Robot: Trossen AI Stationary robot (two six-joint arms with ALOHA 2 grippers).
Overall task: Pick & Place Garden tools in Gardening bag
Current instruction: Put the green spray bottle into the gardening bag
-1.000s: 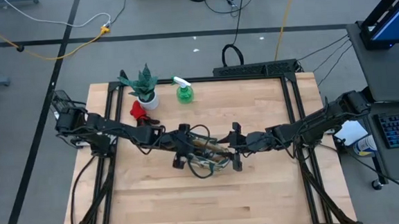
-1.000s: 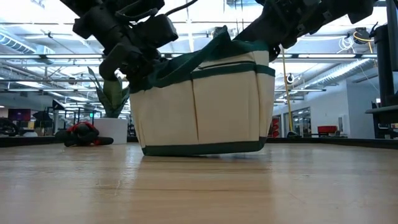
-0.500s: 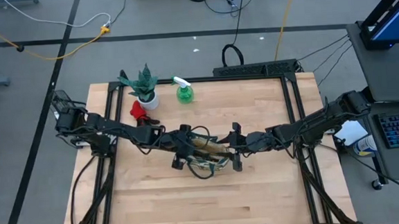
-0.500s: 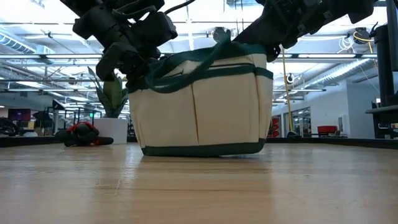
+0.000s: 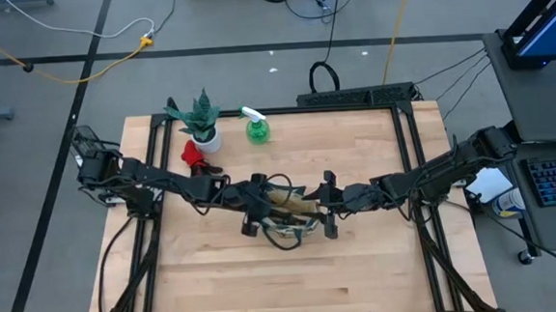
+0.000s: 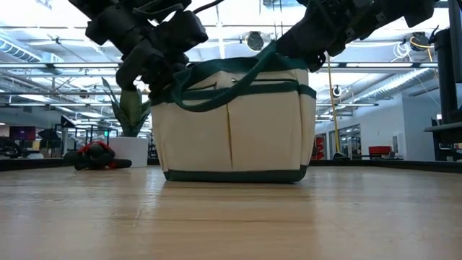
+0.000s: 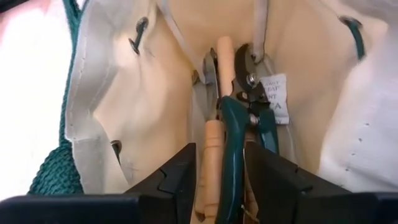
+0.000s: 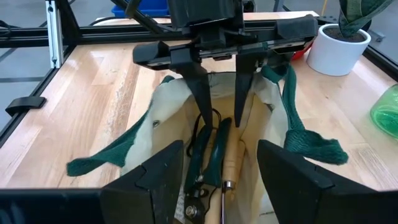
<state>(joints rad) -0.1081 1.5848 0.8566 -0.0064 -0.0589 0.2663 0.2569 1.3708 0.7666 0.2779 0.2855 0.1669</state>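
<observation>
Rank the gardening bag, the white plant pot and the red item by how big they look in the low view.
1. Gardening bag, by far the largest.
2. White plant pot, partly hidden behind the bag.
3. Red item, which looks about as big as the pot's visible part.
The last two sit farther back, so their order is unsure.

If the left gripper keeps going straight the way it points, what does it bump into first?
Probably the pruning shears lying inside the gardening bag. The left gripper points into the bag, open, straddling the shears' green handle and a wooden handle.

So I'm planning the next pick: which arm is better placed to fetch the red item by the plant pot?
Left, probably. The red item lies on the left arm's side, nearer the left gripper at the gardening bag; the right gripper would reach across it.
</observation>
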